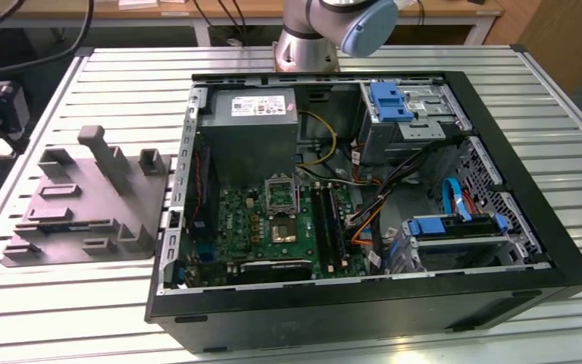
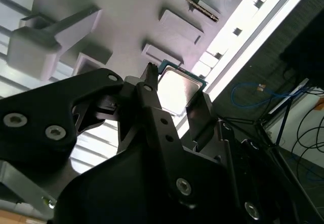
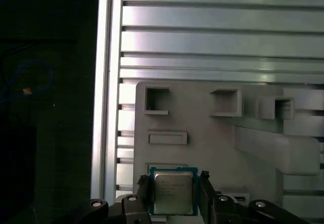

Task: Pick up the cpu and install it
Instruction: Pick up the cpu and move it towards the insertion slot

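Your gripper (image 3: 174, 181) is pinching the cpu (image 3: 173, 193) over the grey block (image 3: 212, 138) at the table's (image 3: 202, 41) edge; pickup looks done, installing isn't yet.

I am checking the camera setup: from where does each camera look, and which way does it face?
Exterior view: high above the table, looking down on the computer case and grey block; the arm's base shows.
First wrist view: on the wrist, facing down past the gripper onto the cpu it grips and the block.
Second wrist view: on the wrist, looking slantwise along the gripper.
Both wrist views share gripper, cpu and block.
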`<state>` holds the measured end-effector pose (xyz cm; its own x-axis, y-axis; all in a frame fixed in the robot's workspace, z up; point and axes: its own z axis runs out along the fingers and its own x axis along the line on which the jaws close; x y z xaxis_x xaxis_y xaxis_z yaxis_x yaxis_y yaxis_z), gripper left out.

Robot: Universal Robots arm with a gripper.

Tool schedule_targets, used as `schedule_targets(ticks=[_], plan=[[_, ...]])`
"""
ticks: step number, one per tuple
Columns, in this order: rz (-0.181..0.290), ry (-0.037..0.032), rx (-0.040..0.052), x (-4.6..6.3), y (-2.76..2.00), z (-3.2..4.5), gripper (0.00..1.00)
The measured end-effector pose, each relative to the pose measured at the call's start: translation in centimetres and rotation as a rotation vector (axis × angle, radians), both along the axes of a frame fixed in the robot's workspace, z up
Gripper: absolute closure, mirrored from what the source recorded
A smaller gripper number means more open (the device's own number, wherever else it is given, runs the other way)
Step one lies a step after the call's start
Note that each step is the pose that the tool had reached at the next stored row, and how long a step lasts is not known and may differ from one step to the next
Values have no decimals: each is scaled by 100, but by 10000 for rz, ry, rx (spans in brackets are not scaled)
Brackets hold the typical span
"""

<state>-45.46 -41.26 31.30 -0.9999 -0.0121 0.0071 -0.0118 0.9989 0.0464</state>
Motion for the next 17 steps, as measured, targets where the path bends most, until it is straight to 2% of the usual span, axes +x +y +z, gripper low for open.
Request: schedule_targets(ticks=[17], plan=[[1, 8, 1, 4, 0, 764, 53]])
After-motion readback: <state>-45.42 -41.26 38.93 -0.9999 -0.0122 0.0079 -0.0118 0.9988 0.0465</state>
